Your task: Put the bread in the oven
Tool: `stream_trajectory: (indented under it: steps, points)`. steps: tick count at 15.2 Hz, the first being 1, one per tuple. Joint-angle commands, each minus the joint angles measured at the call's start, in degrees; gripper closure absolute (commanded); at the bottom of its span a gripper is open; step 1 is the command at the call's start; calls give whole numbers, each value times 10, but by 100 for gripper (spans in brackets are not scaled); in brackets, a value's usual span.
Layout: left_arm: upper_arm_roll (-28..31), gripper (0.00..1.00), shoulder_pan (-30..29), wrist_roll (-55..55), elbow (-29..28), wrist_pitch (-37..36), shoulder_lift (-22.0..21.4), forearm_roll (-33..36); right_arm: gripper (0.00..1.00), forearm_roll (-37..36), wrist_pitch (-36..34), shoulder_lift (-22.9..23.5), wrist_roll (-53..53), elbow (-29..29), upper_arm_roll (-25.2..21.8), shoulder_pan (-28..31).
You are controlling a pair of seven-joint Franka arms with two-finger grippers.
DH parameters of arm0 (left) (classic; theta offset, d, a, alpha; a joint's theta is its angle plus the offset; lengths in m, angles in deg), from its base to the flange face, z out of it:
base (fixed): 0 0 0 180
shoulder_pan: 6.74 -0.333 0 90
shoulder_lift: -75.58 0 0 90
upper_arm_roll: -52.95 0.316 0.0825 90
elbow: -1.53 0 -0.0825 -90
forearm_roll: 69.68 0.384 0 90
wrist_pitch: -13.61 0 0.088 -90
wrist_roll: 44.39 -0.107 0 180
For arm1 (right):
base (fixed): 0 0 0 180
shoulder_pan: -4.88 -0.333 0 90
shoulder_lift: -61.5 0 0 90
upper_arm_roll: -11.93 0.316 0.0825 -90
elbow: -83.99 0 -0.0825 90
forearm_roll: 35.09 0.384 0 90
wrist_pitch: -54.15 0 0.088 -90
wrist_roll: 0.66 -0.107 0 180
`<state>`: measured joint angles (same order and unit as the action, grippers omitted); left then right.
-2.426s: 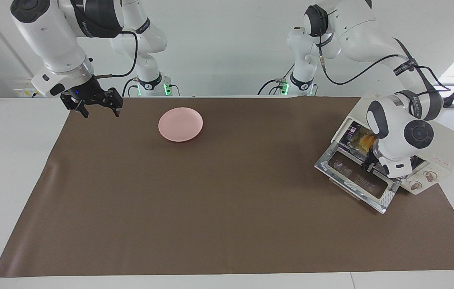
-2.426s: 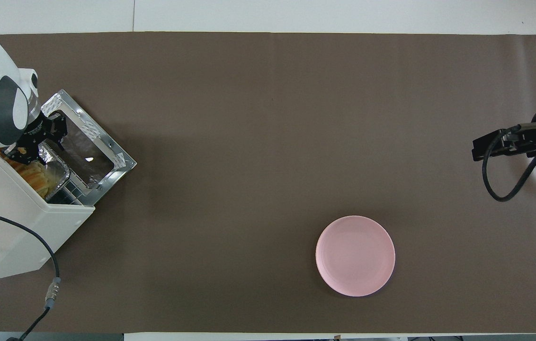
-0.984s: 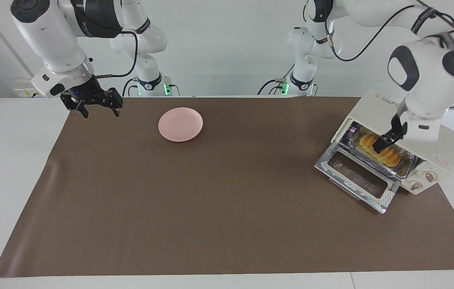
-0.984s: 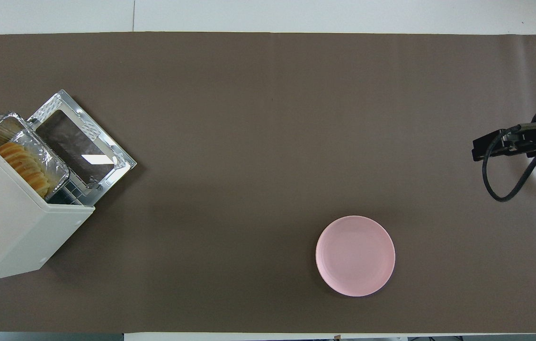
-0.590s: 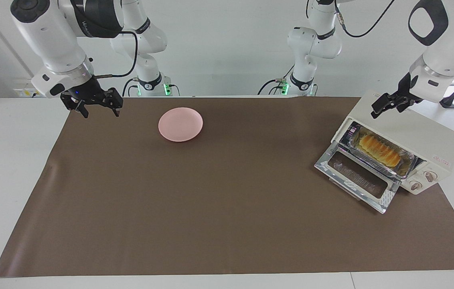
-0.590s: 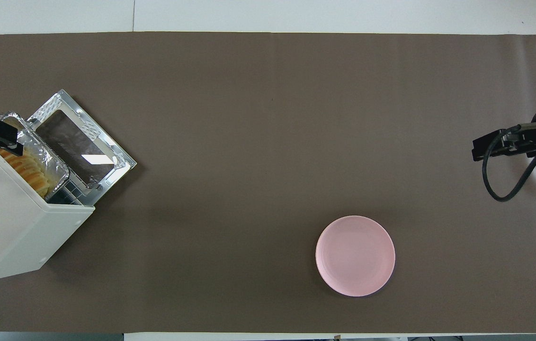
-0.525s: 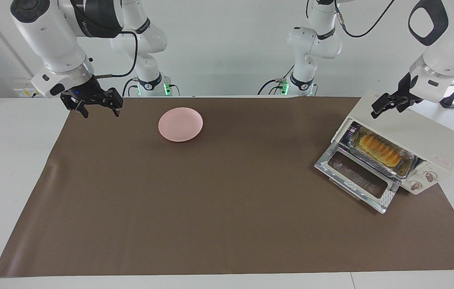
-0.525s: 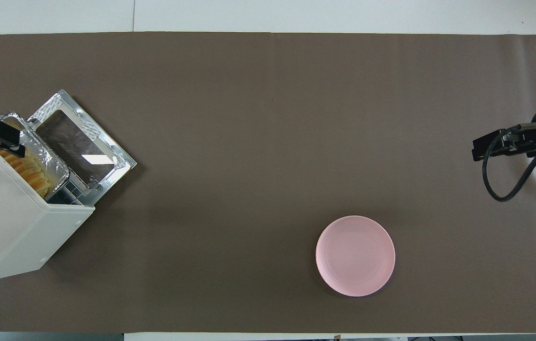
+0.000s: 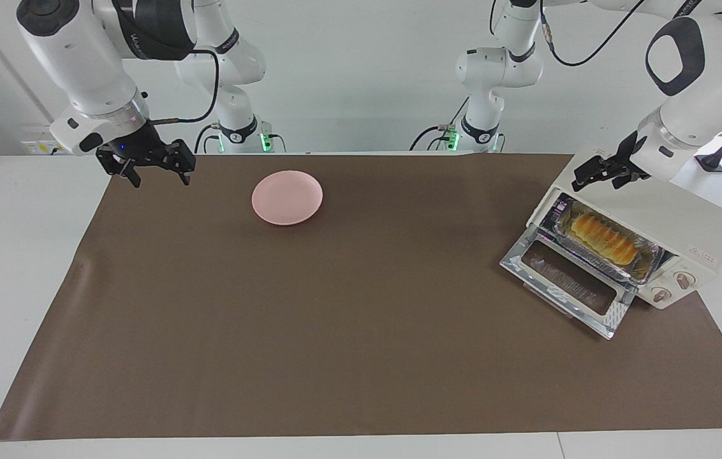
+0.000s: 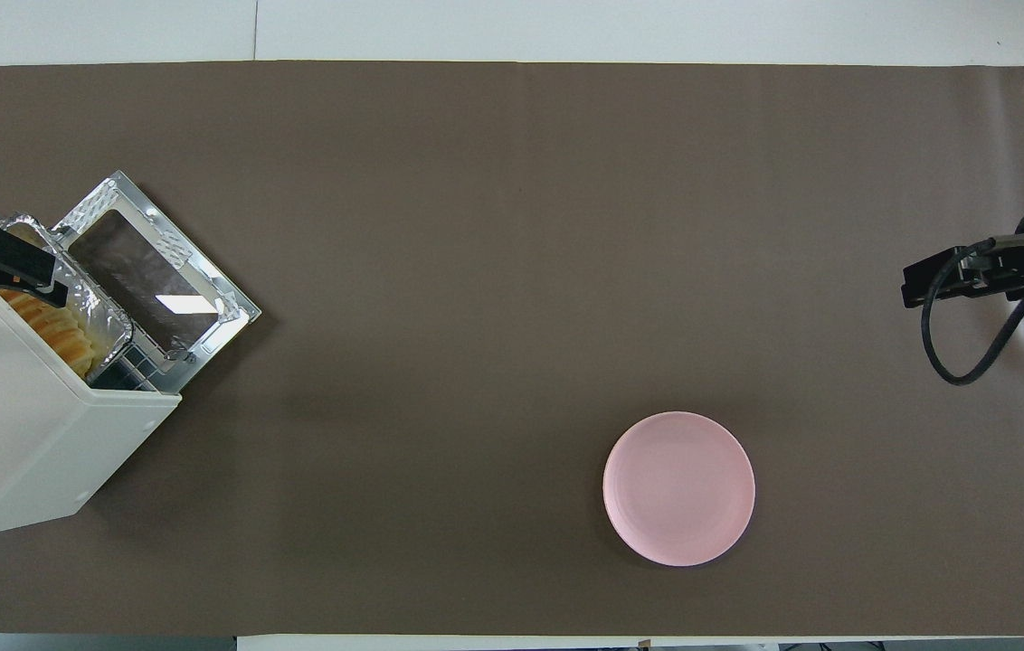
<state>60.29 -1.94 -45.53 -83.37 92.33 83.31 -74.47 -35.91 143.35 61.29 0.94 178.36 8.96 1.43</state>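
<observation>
The bread [image 9: 604,238] lies in a silver foil tray [image 9: 647,266] on the rack inside the oven [image 9: 667,213], whose glass door [image 9: 568,284] hangs open and flat on the brown mat [image 9: 361,306]. In the overhead view the oven sits at about nine o'clock on the mat, at the left arm's end of the table, with its open door pointing toward two o'clock.

The left gripper [image 9: 598,173] hovers over the top of the oven, just above the corner over the door opening. Its jaws look spread and hold nothing, though its fingertips are hard to read against the cream casing.

The right gripper [image 9: 155,178] waits in the air over the mat's edge at the right arm's end, near three o'clock in the overhead view, jaws wide and empty.

A round pink plate [image 9: 287,197] rests bare on the mat at roughly five o'clock overhead, well apart from the oven.
</observation>
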Motion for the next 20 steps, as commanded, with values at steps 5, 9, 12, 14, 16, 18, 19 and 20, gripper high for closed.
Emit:
stream_trajectory:
  steps: [5, 9, 12, 14, 16, 18, 19, 20]
  points:
    - [-29, 0, -10, 10, -75, 16, -67, 36, 0, -2, -7, -9, -6, 5, 3, 4]
    - [-30, 0, -15, 8, -78, 38, -68, 36, 0, -2, -7, -9, -5, 6, 3, 3]
    - [-31, 0, -8, 9, -77, 44, -67, 36, 0, -2, -7, -9, -5, 6, 3, 3]
    - [-32, 0, -8, 8, -78, 42, -67, 36, 0, -2, -7, -9, -5, 6, 3, 3]
    - [-32, 0, -8, 11, -79, 45, -68, 36, 0, -2, -7, -9, -6, 6, 3, 3]
    - [-33, 0, -7, 10, -82, 60, -67, 36, 0, -2, -7, -9, -5, 6, 3, 4]
    - [-39, 0, -7, 10, -83, 61, -68, 36, 0, -2, -7, -9, -6, 6, 3, 3]
    - [-43, 0, -8, 6, -89, 60, -69, 36, 0, -2, -7, -9, -5, 6, 3, 3]
